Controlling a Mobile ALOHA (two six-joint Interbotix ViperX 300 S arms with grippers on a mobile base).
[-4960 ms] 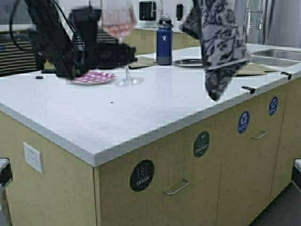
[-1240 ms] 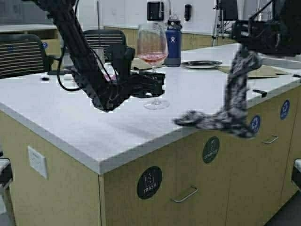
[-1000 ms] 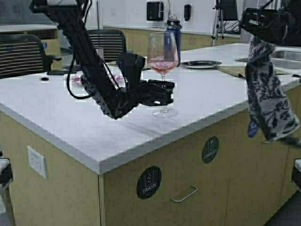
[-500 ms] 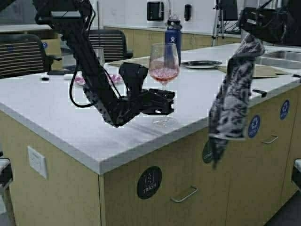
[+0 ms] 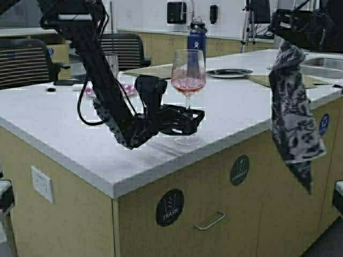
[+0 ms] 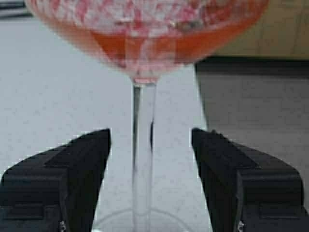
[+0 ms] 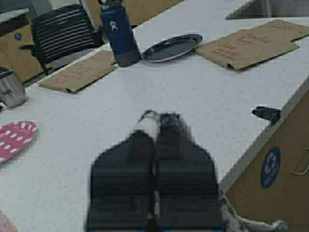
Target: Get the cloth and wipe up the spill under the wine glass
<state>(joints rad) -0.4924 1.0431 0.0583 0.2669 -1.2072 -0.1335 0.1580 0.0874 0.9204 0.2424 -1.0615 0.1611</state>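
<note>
The wine glass (image 5: pixel 187 80), clear with pink liquid in its bowl, stands on the white counter (image 5: pixel 80 134) near the front edge. My left gripper (image 5: pixel 194 120) is open around its thin stem (image 6: pixel 143 145), one finger (image 6: pixel 82 169) on each side, not touching it. My right gripper (image 5: pixel 292 37) is high at the right, shut on the top of the floral cloth (image 5: pixel 292 120), which hangs limp past the counter's front edge. In the right wrist view the fingers (image 7: pixel 154 145) are pressed together on a tuft of cloth (image 7: pixel 164 118).
On the counter are a dark blue bottle (image 5: pixel 196 40), a dark plate (image 5: pixel 230 72), a steel tumbler (image 5: pixel 112 64), a pink dotted plate (image 5: pixel 126 90), cardboard sheets (image 5: pixel 292 80) and a sink (image 5: pixel 321 63). Chairs (image 5: pixel 24 61) stand behind. Cabinet drawers (image 5: pixel 209 219) are below.
The hanging cloth has swung to the right. My left gripper has edged slightly right, and has opened around the stem. Over five seconds the robot has moved, shifting the whole scene.
</note>
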